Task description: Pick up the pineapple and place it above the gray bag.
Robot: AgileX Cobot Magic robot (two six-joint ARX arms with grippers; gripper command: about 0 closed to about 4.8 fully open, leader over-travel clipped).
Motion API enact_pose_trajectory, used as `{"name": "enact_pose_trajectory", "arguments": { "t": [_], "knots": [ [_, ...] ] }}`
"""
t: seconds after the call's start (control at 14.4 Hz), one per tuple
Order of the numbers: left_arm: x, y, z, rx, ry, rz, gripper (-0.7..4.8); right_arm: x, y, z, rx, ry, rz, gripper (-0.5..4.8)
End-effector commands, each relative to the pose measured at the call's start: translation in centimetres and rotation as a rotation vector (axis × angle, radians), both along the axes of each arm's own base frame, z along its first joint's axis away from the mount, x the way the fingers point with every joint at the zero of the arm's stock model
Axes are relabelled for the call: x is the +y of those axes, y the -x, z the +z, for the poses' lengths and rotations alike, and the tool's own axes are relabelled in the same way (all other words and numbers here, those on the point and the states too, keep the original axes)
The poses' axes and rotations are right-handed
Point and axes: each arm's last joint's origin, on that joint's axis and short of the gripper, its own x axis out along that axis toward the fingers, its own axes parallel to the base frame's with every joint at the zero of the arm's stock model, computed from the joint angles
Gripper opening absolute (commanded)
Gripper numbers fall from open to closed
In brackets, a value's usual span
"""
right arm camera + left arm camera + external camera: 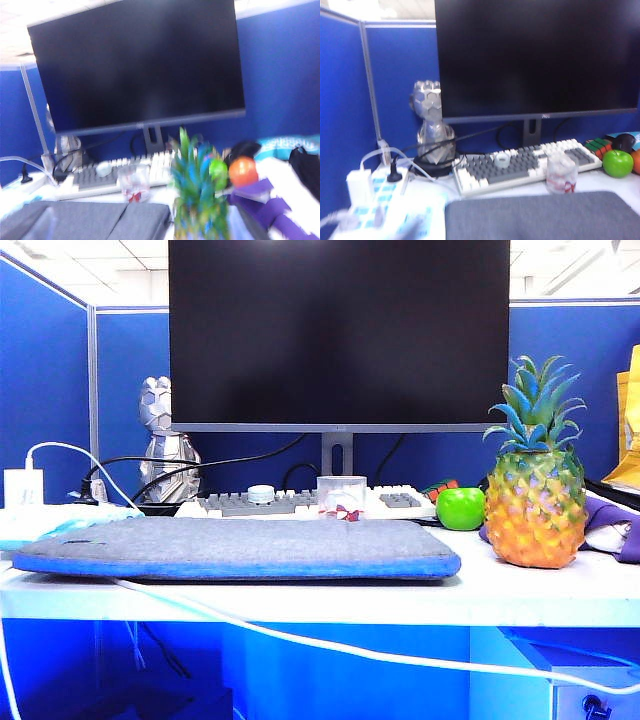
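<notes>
Exterior view: the pineapple (536,502) stands upright on the white desk (520,590) at about 3 o'clock from the gray bag (240,548), apart from it, leaf crown pointing to 12 o'clock. The gray bag lies flat along the desk's front edge, blue trim toward the camera, nothing resting on top of it. A green apple (461,508) sits just beside the pineapple at its 9 o'clock. Behind the bag, toward 12 o'clock, are a keyboard (310,502), a small clear cup (341,497) and the dark monitor (338,332); a silver faceted figure (165,445) stands at roughly 10 o'clock from the bag. A white cable (300,640) hangs across the desk front. Purple cloth (605,525) lies at 3 o'clock of the pineapple. Neither arm shows in the exterior view. Left gripper: not visible in its own wrist view, which shows only the bag's gray surface (545,217), the keyboard (520,165) and the apple (618,163); cannot tell whether it is released or clenched. Right gripper: its blurred wrist view shows the pineapple's crown (197,185) close below, an orange fruit (243,171) beyond it; it is released.
</notes>
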Motion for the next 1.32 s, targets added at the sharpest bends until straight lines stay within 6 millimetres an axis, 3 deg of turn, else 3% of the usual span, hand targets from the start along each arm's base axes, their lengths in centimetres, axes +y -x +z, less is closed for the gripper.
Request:
{"name": "enact_pose_trajectory", "arguments": {
  "t": [0.07, 0.21, 0.35, 0.49, 0.7, 0.91, 1.04, 1.32],
  "knots": [
    [-1.6, -4.6, 3.0, 0.144, -0.047, -0.001, 4.79, 0.2, -0.9, 3.4, 0.011, 0.053, -0.001, 4.79],
    [-2.9, -8.1, 4.5, 0.236, -0.048, -0.058, 4.79, 0.7, -3.3, 6.5, 0.056, 0.17, 0.024, 4.79],
    [-3.7, -10.2, 5.8, 0.265, -0.05, -0.082, 4.79, 1.4, -7.5, 8.5, 0.16, 0.279, 0.036, 4.79],
    [-3.6, -10.7, 6.7, 0.261, -0.099, -0.031, 4.79, 1.8, -13.1, 8.1, 0.28, 0.347, 0.069, 4.79],
    [-1.8, -11.2, 6.2, 0.322, -0.148, 0.057, 4.79, 0.5, -17.9, 7.6, 0.32, 0.333, 0.041, 4.79],
    [0.1, -11.6, 5.9, 0.352, -0.096, 0.06, 4.79, -0.1, -20.4, 8.5, 0.318, 0.307, 0.085, 4.79],
    [0.2, -12.1, 5.9, 0.341, -0.082, 0.045, 4.79, 0.1, -21.4, 8.3, 0.343, 0.277, 0.145, 4.79],
    [0.1, -12.3, 5.6, 0.364, -0.061, 0.015, 4.79, 0.0, -21.3, 6.5, 0.495, 0.32, 0.161, 4.79]
  ]
}}
